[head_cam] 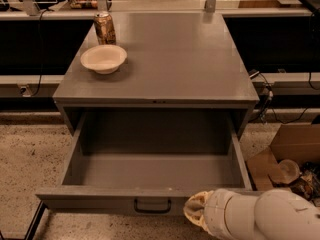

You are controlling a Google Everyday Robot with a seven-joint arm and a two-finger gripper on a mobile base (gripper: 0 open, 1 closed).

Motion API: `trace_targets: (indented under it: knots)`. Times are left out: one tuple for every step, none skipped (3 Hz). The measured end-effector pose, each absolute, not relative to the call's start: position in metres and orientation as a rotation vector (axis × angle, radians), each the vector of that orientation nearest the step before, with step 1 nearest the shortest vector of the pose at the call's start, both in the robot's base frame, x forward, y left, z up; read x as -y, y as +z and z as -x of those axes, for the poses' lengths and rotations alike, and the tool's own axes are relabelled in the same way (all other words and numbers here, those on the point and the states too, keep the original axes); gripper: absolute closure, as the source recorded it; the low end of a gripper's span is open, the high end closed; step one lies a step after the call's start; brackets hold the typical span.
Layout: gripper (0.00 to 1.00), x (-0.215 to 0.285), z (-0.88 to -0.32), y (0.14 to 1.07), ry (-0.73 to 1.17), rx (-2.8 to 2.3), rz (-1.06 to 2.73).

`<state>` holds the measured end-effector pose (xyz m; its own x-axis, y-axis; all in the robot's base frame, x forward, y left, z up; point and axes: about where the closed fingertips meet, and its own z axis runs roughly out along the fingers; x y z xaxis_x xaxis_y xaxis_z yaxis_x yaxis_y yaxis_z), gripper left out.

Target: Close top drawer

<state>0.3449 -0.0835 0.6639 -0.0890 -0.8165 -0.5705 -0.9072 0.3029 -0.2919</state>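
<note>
The top drawer of the grey metal cabinet is pulled almost fully out and is empty inside. Its front panel runs along the bottom of the camera view, with a small black pull handle at its centre. My gripper sits at the drawer front just right of the handle, at the end of the white arm coming in from the lower right. Only its tan end shows against the front panel.
On the cabinet top stand a cream bowl and a brown can at the back left. An open cardboard box with clutter sits on the speckled floor to the right. Black cables hang behind the cabinet's right side.
</note>
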Motion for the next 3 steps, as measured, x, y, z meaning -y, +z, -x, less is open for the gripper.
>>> trace_targets:
  knots:
    - [1.00,0.077,-0.362,0.664,0.157,-1.896,1.521]
    - [1.00,0.073,-0.382,0.674,0.150,-1.851,1.504]
    - [1.00,0.080,-0.424,0.690,0.130,-1.776,1.474]
